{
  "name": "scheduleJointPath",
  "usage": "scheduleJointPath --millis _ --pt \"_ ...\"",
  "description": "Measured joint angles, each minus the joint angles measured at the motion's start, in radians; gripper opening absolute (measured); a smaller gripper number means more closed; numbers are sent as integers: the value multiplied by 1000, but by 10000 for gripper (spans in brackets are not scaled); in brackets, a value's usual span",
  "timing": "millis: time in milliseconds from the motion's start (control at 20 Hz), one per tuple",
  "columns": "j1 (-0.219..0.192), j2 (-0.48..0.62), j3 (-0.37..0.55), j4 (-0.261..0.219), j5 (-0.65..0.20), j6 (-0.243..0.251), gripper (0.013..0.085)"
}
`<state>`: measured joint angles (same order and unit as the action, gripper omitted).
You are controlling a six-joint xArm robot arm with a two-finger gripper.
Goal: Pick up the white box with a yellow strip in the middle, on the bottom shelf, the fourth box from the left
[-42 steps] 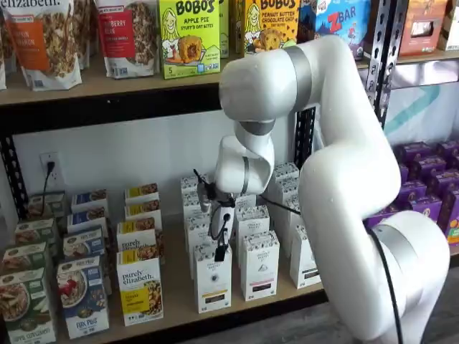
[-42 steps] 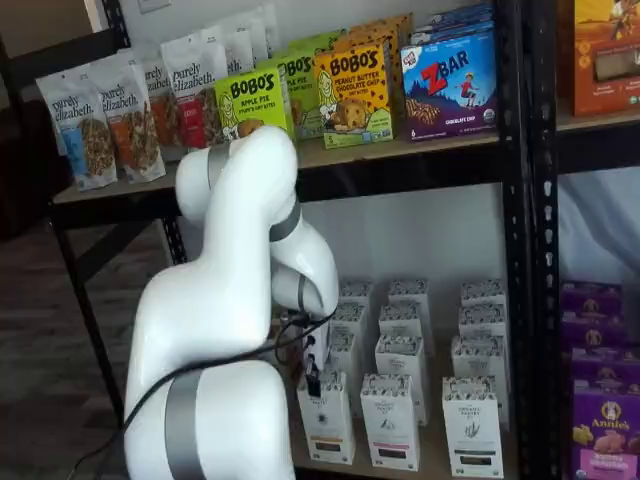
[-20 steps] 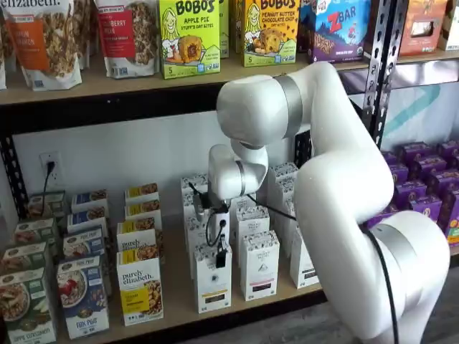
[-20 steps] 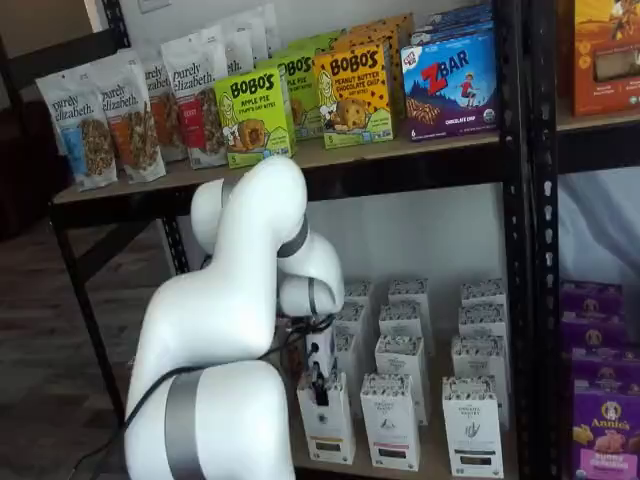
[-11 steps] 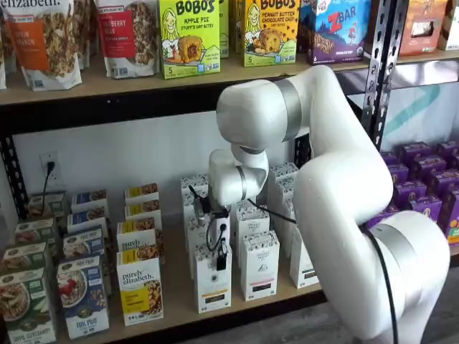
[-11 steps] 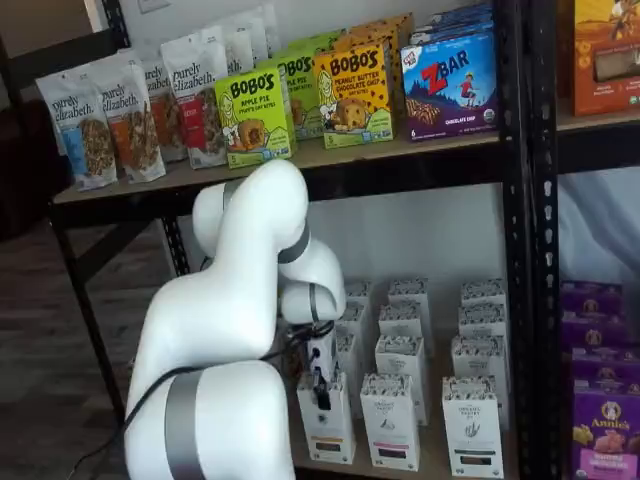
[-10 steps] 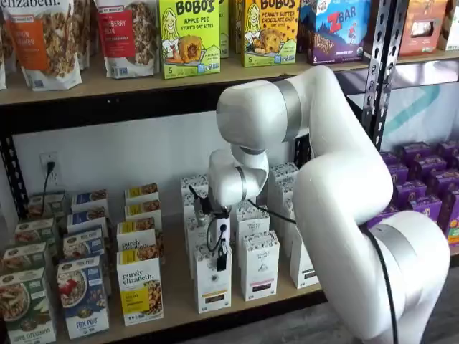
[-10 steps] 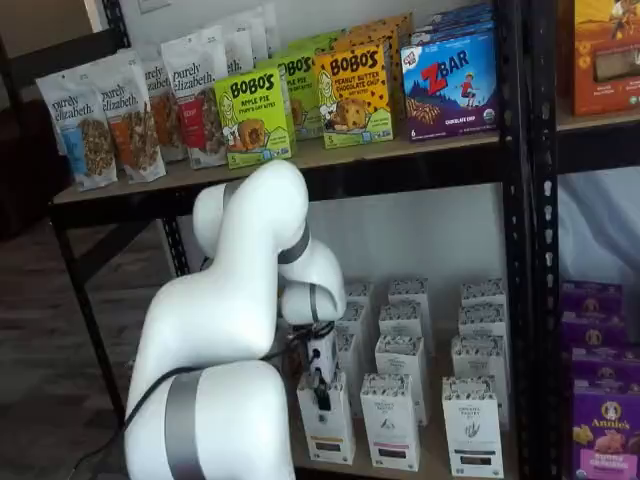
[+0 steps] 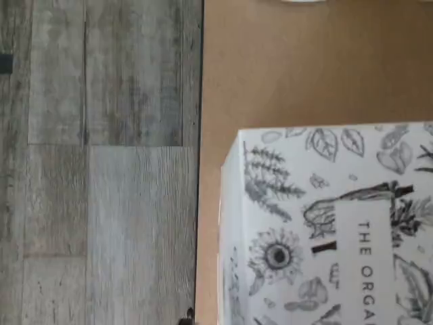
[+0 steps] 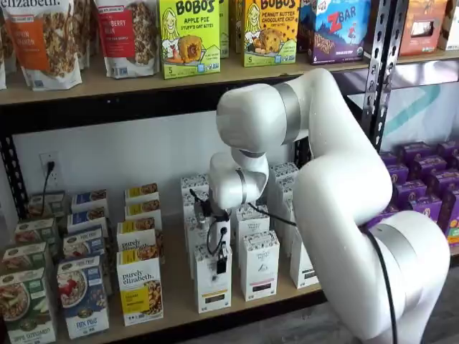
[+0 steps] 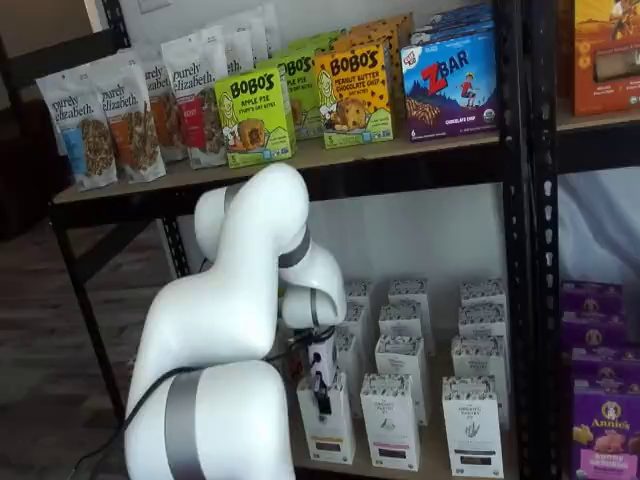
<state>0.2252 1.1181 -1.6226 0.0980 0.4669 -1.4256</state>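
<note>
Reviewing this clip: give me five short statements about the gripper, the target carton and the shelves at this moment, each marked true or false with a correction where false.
1. The gripper hangs at the top of the white box at the front of its row. True.
2. The white box is lifted clear of the bottom shelf. False: it stands on the board.
3. The wrist view shows the carton top printed with black botanical drawings. True.
4. The Bobo's box stands on the bottom shelf. False: it stands on the shelf above.
5. Purple boxes stand left of the white cartons in a shelf view. False: they stand right.
</note>
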Motion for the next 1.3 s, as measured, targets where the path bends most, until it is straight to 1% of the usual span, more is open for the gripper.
scheduleJointPath --millis 50,100,150,200,300,650,1150,1250,1300 --pt "-1 1 -3 6 9 -6 770" --pt "-1 1 -5 9 12 -8 770" --pt "-1 1 -7 10 17 -10 730" --pt "-1 2 -8 9 19 -9 730" --pt "-1 2 -12 11 27 -10 650" --pt "-1 2 -8 1 16 -2 650" --pt "-4 -3 -12 5 40 -7 650" --pt "-4 -3 -13 10 43 -11 570" --pt "-3 -2 -15 10 45 -11 570"
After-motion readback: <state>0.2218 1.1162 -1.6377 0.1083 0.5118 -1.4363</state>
